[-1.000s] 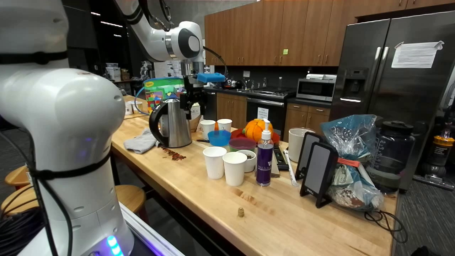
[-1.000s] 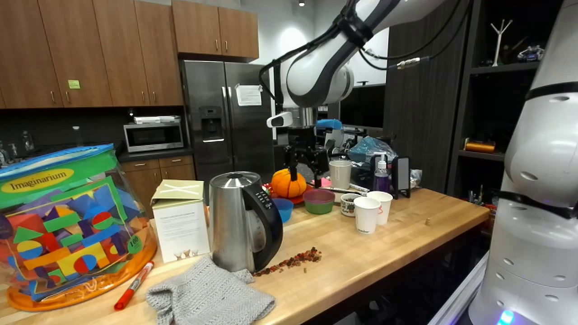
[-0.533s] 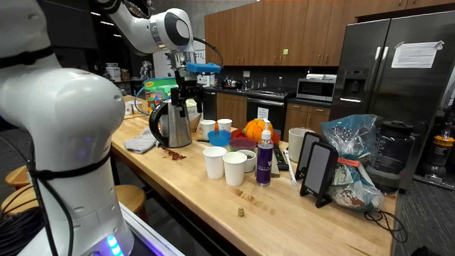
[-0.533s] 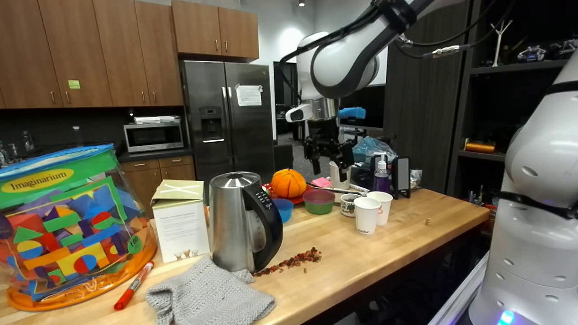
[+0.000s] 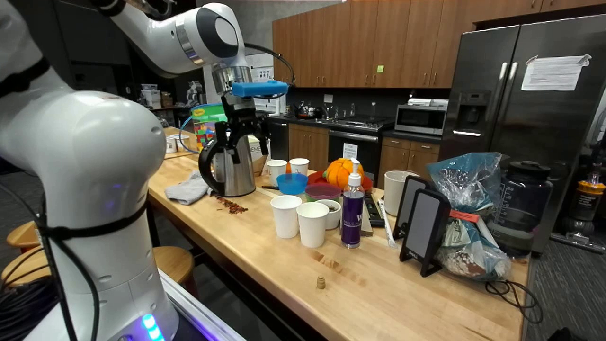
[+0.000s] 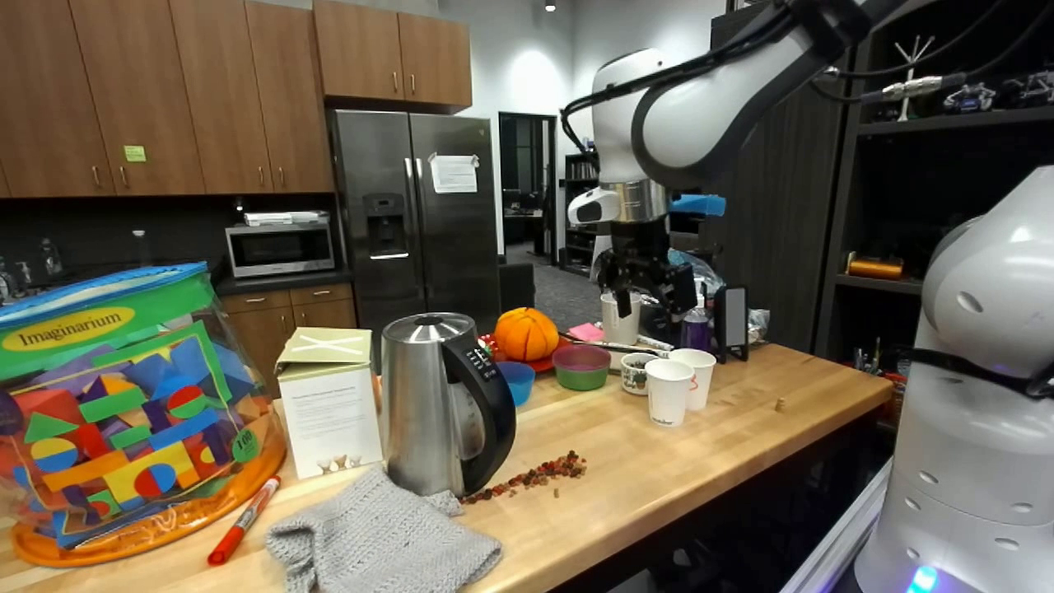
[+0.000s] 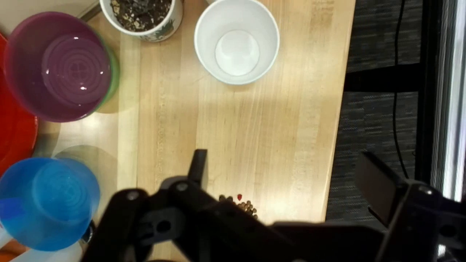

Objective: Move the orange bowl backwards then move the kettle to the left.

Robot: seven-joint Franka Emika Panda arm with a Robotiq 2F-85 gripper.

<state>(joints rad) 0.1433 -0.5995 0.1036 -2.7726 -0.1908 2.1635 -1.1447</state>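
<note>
- Two white cups (image 5: 286,217) stand on the desk (image 5: 246,227) in an exterior view, nearer the camera than the blue bowl (image 5: 292,185); two other cups (image 5: 276,173) sit just behind that bowl.
- Left of the blue bowl and apart from it, the kettle (image 5: 241,180) stands upright on the desk.
- Just right of the blue bowl sits a purple-and-green bowl (image 5: 323,192); farther right and behind, an orange pumpkin (image 5: 338,174) rests on a red dish (image 5: 367,183).
- Left of and higher than the blue bowl hangs the end effector (image 5: 250,158), fingers (image 5: 235,155) spread, overlapping part of the kettle from this angle.
- In an exterior view, the kettle (image 6: 420,412) is left of the blue bowl (image 6: 519,383) and nearer the camera, its black handle (image 6: 501,420) hiding part of the bowl.
- Grey cloth (image 6: 387,535) and scattered red and brown bits (image 6: 566,467) lie nearer the camera than the blue bowl.
- The end effector (image 6: 653,310) is right of and higher than the blue bowl, clearly apart from the kettle.
- In the wrist view, the purple-and-green bowl (image 7: 72,65) is farther up than the blue bowl (image 7: 69,189); a white cup (image 7: 236,54) is up and right of it.
- Both fingers stand wide apart, right of the blue bowl, desk and dark floor (image 7: 378,120) showing between them.
</note>
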